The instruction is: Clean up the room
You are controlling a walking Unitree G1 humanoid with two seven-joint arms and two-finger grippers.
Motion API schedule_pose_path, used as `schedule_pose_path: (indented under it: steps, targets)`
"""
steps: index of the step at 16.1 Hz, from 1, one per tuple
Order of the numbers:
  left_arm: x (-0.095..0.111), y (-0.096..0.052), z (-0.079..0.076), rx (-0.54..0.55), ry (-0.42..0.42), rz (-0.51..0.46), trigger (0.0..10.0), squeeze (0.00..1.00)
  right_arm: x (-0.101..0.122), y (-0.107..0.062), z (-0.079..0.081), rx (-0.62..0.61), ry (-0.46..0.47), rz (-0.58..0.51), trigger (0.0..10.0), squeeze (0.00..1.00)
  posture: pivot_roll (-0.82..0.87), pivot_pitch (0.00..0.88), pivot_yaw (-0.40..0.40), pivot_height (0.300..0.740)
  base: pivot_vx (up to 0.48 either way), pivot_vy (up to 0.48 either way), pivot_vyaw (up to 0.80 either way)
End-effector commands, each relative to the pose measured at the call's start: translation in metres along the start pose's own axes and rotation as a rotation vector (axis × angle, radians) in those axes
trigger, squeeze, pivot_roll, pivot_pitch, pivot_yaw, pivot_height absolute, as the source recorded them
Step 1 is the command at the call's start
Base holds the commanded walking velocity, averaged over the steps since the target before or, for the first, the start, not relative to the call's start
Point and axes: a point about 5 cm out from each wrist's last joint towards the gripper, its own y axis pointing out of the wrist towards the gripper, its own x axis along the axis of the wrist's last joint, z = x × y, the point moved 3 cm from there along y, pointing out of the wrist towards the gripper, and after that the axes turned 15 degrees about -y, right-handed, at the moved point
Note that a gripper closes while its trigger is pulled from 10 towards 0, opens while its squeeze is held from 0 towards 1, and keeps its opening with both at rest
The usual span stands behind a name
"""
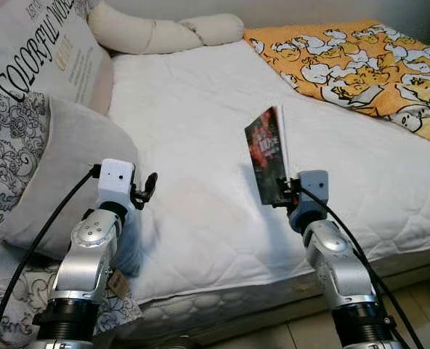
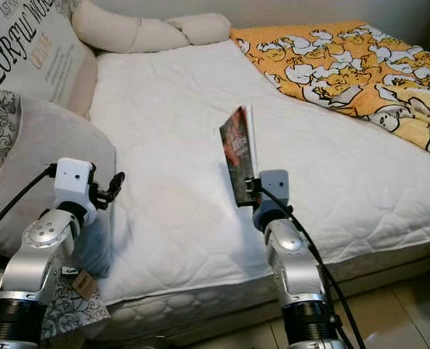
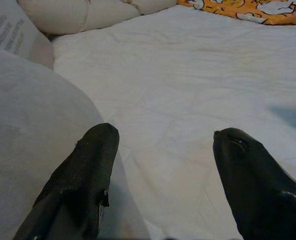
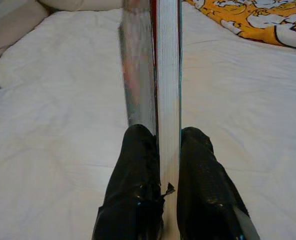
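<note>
A book (image 1: 266, 154) with a dark red cover stands on edge above the white mattress (image 1: 200, 138), held up near the bed's front edge. My right gripper (image 1: 284, 193) is shut on its lower end; in the right wrist view the page block (image 4: 168, 75) sits clamped between the two black fingers (image 4: 133, 185). My left gripper (image 1: 148, 187) is open, raised beside a grey pillow (image 1: 62, 160) at the left of the bed, with nothing between its fingers (image 3: 83, 175).
A lettered cushion (image 1: 41, 58) and a long cream bolster (image 1: 157, 30) lie at the head of the bed. An orange patterned blanket (image 1: 360, 65) covers the far right. A patterned grey cushion (image 1: 8, 145) sits at the left edge. Tiled floor (image 2: 411, 305) lies below.
</note>
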Motion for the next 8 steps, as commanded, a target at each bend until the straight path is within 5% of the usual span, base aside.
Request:
schedule_pose_path:
  steps: [1, 5, 8]
  targets:
    - [0.005, 0.000, -0.001, -0.003, 0.013, -0.021, 10.0, 0.00, 0.015, 0.001, -0.003, -0.009, -0.001, -0.058, 10.0, 0.00, 0.05, 0.000, 0.033, 0.740, 0.000, 0.000, 0.00]
    - [0.013, -0.006, -0.006, -0.053, 0.054, -0.029, 10.0, 0.00, 0.020, -0.003, -0.008, -0.014, 0.020, -0.075, 10.0, 0.00, 0.04, 0.000, 0.038, 0.740, 0.000, 0.000, 0.00]
    - [0.008, -0.022, -0.009, -0.115, 0.121, -0.010, 10.0, 0.00, 0.018, -0.014, -0.015, -0.004, 0.141, -0.076, 10.0, 0.00, 0.04, 0.000, 0.039, 0.740, 0.000, 0.000, 0.00]
